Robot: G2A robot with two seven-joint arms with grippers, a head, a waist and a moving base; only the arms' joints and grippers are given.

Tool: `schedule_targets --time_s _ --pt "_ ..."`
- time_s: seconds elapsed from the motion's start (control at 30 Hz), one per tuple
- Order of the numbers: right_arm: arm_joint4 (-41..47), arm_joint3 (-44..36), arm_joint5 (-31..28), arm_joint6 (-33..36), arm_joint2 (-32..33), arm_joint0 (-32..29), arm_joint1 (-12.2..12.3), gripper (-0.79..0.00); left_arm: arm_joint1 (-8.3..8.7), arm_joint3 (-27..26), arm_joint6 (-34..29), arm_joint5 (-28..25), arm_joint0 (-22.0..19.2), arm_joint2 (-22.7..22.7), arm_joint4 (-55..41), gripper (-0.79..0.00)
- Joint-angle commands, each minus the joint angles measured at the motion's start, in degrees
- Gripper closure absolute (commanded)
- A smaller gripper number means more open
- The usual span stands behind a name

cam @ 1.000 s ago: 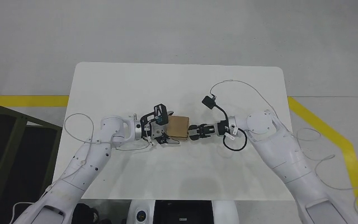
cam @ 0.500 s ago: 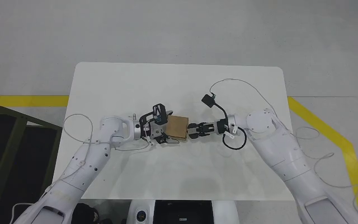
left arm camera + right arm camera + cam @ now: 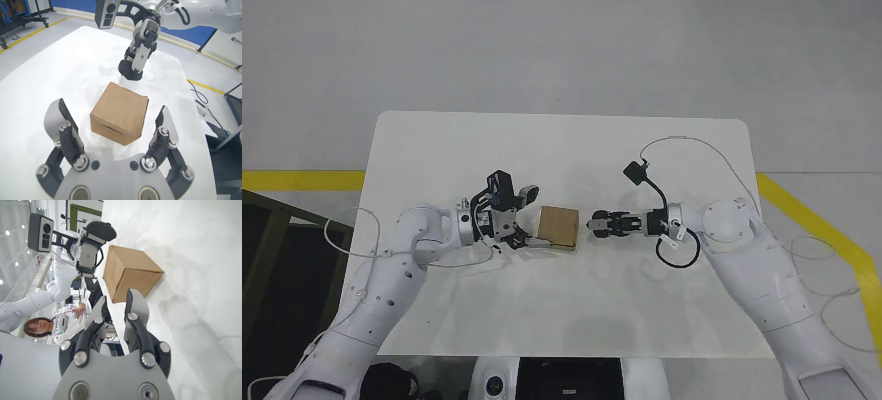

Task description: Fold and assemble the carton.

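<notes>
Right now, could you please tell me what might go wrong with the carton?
The brown cardboard carton stands free on the white table, left end effector and right end effector both off it; a one-sided push could slide it. A dark slit shows in one side face; that flap may spring open.

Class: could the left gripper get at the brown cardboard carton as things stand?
Probably yes: the left gripper is open and faces the brown cardboard carton, with only bare white table between; the right gripper sits clear beyond it.
</notes>
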Motion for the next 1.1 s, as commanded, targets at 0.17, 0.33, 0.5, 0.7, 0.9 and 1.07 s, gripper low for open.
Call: schedule_targets --time_s 0.17,0.33,0.5,0.7,0.9,1.07 --pt "-2.93 -0.64 -10.7 -5.44 1.31 -0.01 0.13 -0.77 1.21 -3.95 -2.88 3.3 1.87 -6.03 -4.22 -0.785" --pt "-7.39 0.78 -19.13 -11.11 2.3 0.57 0.14 -0.785 1.97 -5.11 -6.56 4.15 2.34 -9.28 -6.86 -0.785" --pt "-14.96 2.08 -24.7 -17.09 4.35 2.18 0.39 -0.785 2.71 -5.51 -10.17 4.39 1.73 -12.42 -9.25 -0.785" --pt "-25.96 1.01 -25.94 -23.85 8.38 3.73 1.15 -0.785 3.53 -5.6 -12.9 3.73 1.16 -15.6 -11.4 -0.785" --pt "-30.09 1.24 -23.91 -28.03 11.11 4.04 1.67 -0.785 4.07 -6.48 -13.09 4.23 1.11 -18.04 -12.89 -0.785" --pt "-32.01 1.6 -23.94 -29.44 12.34 5.23 2.01 -0.785 4.3 -7.76 -13.0 4.29 1.42 -18.57 -13.17 -0.785"
